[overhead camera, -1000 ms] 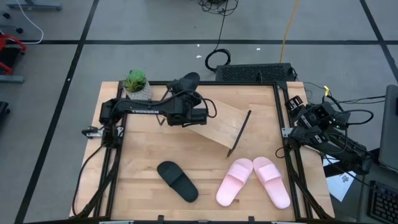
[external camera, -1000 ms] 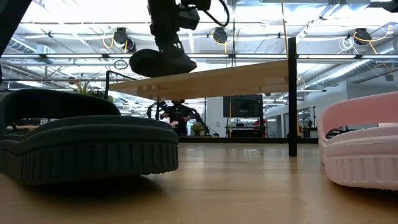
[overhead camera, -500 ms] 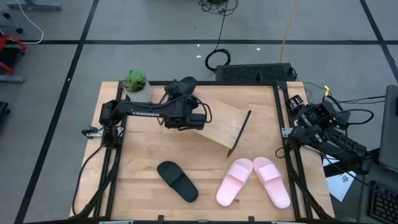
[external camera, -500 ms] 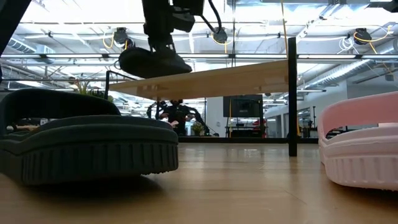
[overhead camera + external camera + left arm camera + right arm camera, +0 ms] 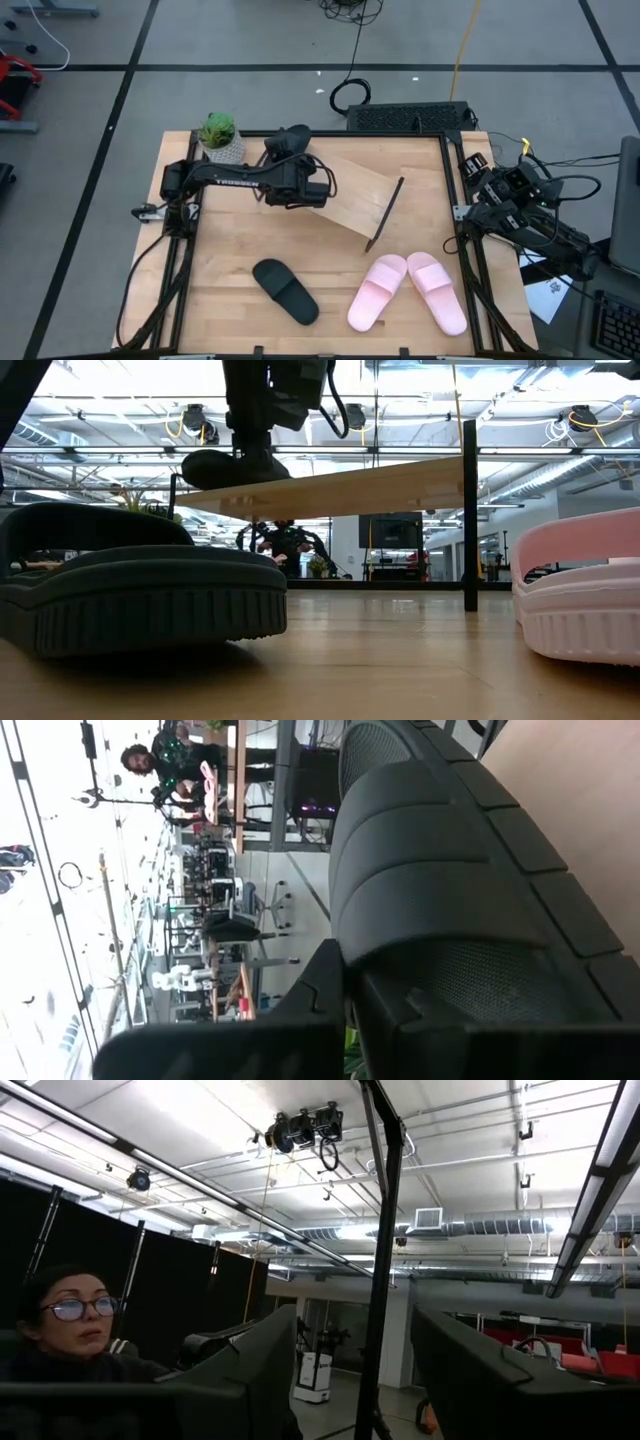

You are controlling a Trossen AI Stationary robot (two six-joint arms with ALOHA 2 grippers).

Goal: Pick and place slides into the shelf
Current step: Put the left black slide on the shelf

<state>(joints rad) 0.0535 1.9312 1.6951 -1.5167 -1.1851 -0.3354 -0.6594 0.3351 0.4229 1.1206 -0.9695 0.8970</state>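
Note:
My left gripper (image 5: 290, 163) is over the far left end of the shelf (image 5: 350, 200) and is shut on a black slide (image 5: 291, 139). The shelf is a light plank on a thin black frame, standing askew on the table. In the low view that slide (image 5: 225, 467) sits at the plank's left end (image 5: 215, 492), under the gripper (image 5: 262, 438). The second black slide (image 5: 285, 290) and two pink slides (image 5: 377, 291) (image 5: 438, 291) lie sole-down near the table's near edge. My right gripper (image 5: 350, 1380) is open and waits at the table's right edge. My left gripper holds the black slide by its near end (image 5: 262, 457), with the fingers reaching in nearly level. Its own body hides the pinch, so the exact part cannot be told. The slide lies level with its sole at the plank's top (image 5: 200, 485), and its ribbed strap (image 5: 430, 870) fills the wrist view.
A potted plant (image 5: 218, 133) stands at the table's far left corner, close beside the held slide. The shelf's black end leg (image 5: 385, 215) points toward the pink slides. Bare wood lies between the shelf and the slides near the front. A person shows in the right wrist view.
My left gripper has carried the black slide toward the table's left edge and a little down. The slide has gone from hanging above the plank to sitting at the plank's far left end. The gripper has stayed shut on it.

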